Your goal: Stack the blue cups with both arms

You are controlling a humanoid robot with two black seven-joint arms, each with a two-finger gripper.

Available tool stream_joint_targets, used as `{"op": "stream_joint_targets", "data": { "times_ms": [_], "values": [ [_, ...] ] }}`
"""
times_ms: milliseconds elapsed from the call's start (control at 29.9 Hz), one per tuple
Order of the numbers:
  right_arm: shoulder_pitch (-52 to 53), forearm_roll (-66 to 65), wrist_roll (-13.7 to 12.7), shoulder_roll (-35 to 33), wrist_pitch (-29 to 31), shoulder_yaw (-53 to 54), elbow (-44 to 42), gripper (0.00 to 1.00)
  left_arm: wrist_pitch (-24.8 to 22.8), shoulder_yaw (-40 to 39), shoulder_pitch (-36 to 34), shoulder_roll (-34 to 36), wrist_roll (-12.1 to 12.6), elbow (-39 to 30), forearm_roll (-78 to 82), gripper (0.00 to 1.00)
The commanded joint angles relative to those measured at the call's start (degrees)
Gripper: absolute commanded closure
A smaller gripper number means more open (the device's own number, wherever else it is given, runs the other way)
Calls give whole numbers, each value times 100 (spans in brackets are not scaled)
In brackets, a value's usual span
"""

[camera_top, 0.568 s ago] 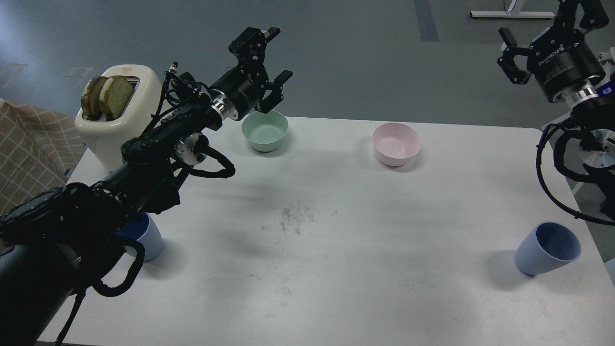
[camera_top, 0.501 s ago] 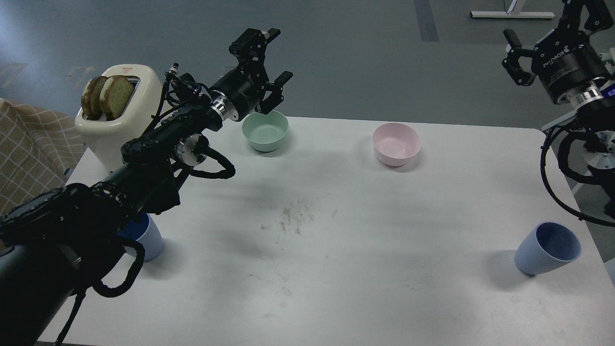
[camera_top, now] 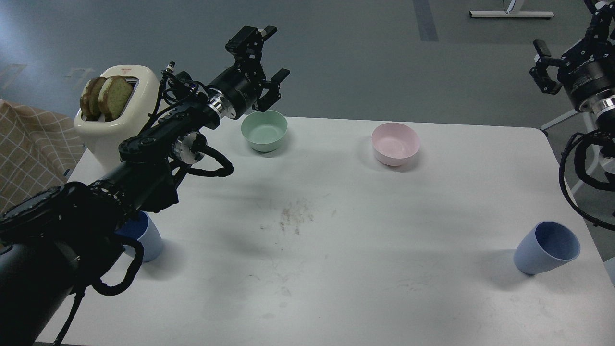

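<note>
One blue cup (camera_top: 547, 247) stands near the table's front right edge, leaning a little, its mouth facing up and right. The other blue cup (camera_top: 148, 236) stands at the front left, mostly hidden behind my left arm. My left gripper (camera_top: 275, 52) is open and empty, held high above the back left of the table, a little in front of the mint-green bowl (camera_top: 264, 129). My right gripper (camera_top: 565, 26) is at the top right, beyond the table's right edge, fingers spread and empty; one finger is cut off by the frame edge. Both grippers are far from the cups.
A pink bowl (camera_top: 395, 143) sits at the back centre of the white table (camera_top: 365, 288). A cream toaster (camera_top: 115, 110) with bread slices stands at the back left corner. A checked cloth (camera_top: 29, 144) lies to the left. Crumbs (camera_top: 293, 218) mark the table's middle.
</note>
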Motion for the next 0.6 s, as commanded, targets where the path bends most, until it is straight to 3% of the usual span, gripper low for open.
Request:
{"op": "stream_joint_targets", "data": {
  "times_ms": [0, 568],
  "values": [
    [-4, 8, -1, 177, 0, -6, -15, 0, 0, -44, -3, -85, -113, -15, -107, 2],
    [251, -10, -1, 581, 0, -50, -234, 0, 0, -35, -11, -226, -69, -94, -460, 2]
  ]
}}
